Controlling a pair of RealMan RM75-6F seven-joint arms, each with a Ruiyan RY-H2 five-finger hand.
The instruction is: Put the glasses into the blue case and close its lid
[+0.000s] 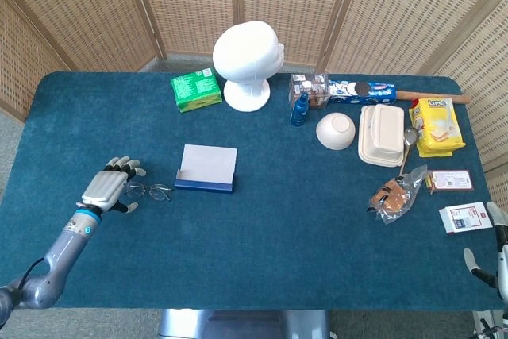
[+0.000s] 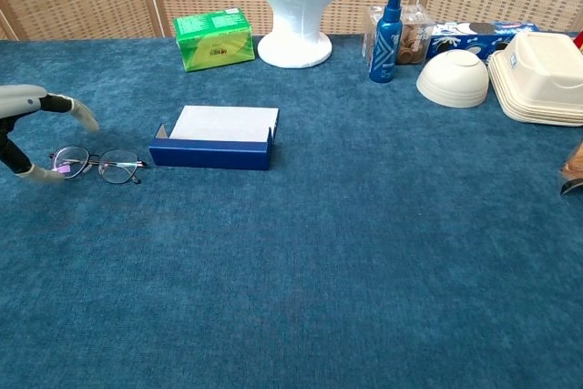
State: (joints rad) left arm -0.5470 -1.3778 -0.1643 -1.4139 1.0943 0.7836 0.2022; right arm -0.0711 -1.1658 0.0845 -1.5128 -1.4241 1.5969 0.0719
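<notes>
On the blue worktop [image 1: 262,220], the blue case [image 1: 205,169] lay open, its lid tilted back, with the glasses [image 1: 148,190] just to its left, their long axis running left to right toward the case. The left hand [image 1: 109,186] hovered at the glasses' outer lens, fingers spread and holding nothing, far nearer than the right hand [image 1: 498,253], barely in view at the far right edge; its state could not be told.
</notes>
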